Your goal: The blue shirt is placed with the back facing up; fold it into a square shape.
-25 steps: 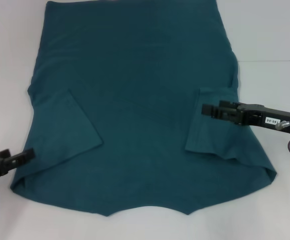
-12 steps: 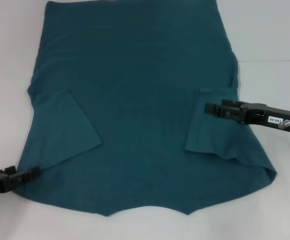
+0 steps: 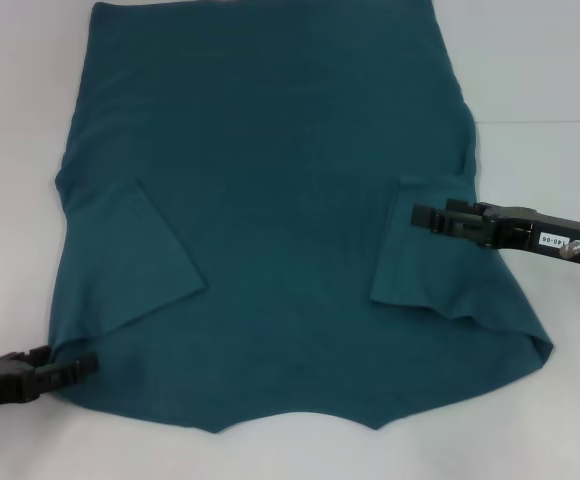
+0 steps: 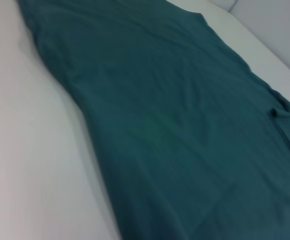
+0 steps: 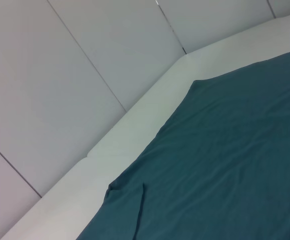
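The dark teal-blue soft fabric shirt [image 3: 270, 230] lies flat over most of the white bench [image 3: 540, 70], its sleeves folded inward. Outboard of the left end effector [image 3: 82, 366], which sits at the shirt's near left corner, and in front of it, bare white bench gives open passage. The right end effector [image 3: 425, 216] reaches in over the folded right sleeve; behind it and to its outer side the bench is bare. Pale wall panels [image 5: 85, 65] rise past the bench's far edge.
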`<action>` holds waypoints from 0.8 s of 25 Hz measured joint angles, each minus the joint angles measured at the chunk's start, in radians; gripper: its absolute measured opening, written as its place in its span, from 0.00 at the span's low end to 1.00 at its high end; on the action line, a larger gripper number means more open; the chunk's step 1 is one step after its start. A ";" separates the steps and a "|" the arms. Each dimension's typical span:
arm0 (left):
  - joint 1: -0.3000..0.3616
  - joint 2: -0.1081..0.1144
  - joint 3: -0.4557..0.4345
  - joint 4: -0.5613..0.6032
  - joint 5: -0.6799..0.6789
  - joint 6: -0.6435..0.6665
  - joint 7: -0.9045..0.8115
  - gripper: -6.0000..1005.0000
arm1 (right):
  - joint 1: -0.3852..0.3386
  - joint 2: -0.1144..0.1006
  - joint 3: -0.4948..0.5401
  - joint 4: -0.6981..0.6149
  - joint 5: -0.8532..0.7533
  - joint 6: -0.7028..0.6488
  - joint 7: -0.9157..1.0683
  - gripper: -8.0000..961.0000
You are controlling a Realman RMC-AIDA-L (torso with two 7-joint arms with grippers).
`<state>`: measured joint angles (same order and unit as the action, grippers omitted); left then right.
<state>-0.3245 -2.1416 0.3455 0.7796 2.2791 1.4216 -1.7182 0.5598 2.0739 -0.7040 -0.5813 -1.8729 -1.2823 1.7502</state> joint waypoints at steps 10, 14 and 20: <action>-0.001 0.002 0.004 0.006 0.003 0.059 0.003 0.93 | -0.003 0.000 0.000 0.000 0.000 -0.001 0.000 0.94; -0.001 0.002 0.017 0.006 0.003 0.061 0.003 0.93 | -0.003 0.000 0.000 0.000 0.000 -0.002 0.000 0.94; -0.006 0.002 0.026 0.009 0.010 0.090 0.001 0.93 | -0.003 0.001 0.001 0.000 0.000 -0.002 0.001 0.94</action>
<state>-0.3308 -2.1400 0.3713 0.7887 2.2893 1.5111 -1.7171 0.5568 2.0752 -0.7034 -0.5813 -1.8729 -1.2840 1.7511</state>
